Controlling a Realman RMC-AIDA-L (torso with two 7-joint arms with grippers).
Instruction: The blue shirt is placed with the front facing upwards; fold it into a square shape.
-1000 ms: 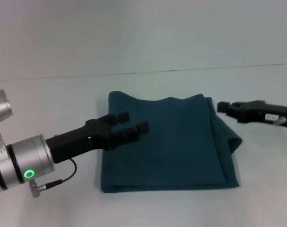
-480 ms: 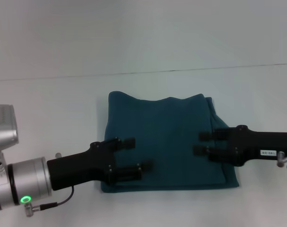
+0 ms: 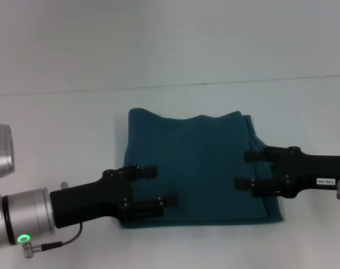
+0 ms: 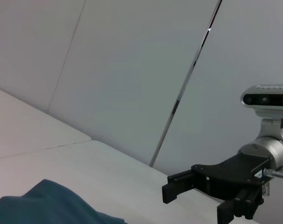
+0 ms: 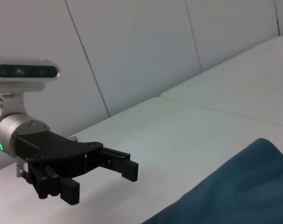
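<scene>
Hovering over the folded blue shirt [image 3: 195,168] lying flat on the table [image 3: 57,123]. Spreading wide, holding nothing: left gripper [image 3: 158,185], right gripper [image 3: 242,170], probably readying for a fold.

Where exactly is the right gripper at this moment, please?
In the head view, the right gripper is open over the right edge of the folded blue shirt, facing the left gripper across the near half.

Matt cloth blue shirt [image 3: 198,168]; smooth white table [image 3: 74,129].
</scene>
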